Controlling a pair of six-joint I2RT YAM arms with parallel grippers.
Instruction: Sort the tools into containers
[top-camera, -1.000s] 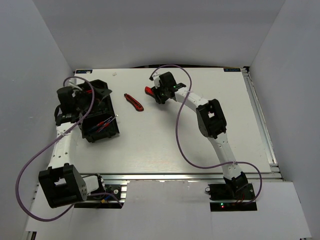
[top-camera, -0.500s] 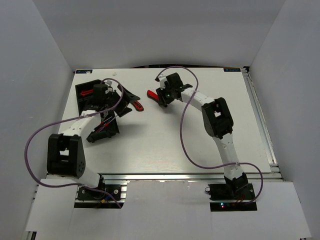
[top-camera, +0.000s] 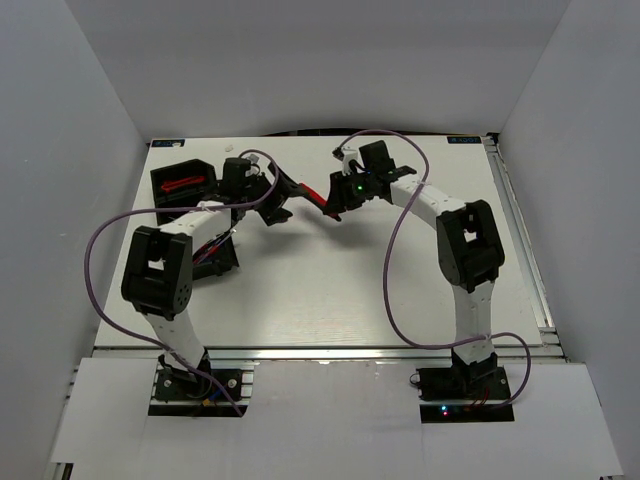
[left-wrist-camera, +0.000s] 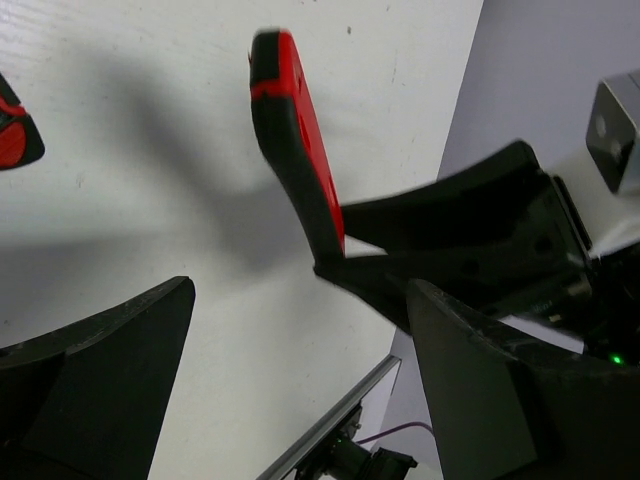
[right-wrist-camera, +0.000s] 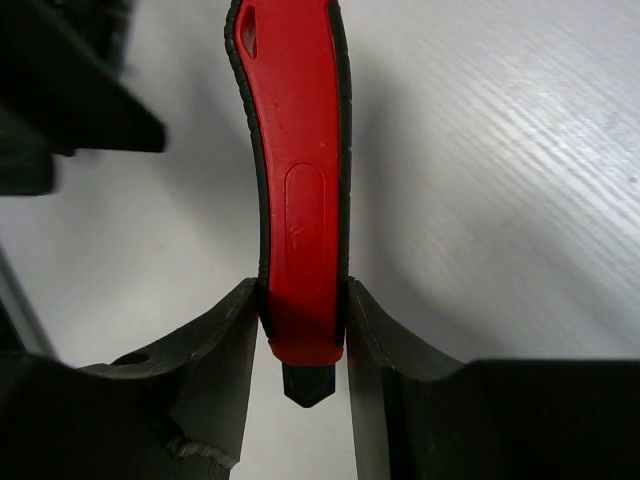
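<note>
red-handled tool pinched at its tail end by the right gripper, held up off the table toward the far middle; left gripper spread wide just beside it — a second ago it hung back over the black bins

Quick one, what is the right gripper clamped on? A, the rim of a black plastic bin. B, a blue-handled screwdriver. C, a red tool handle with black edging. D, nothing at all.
C: in the right wrist view, the right gripper has its fingers pressed against both sides of the red tool handle with black edging.
</note>
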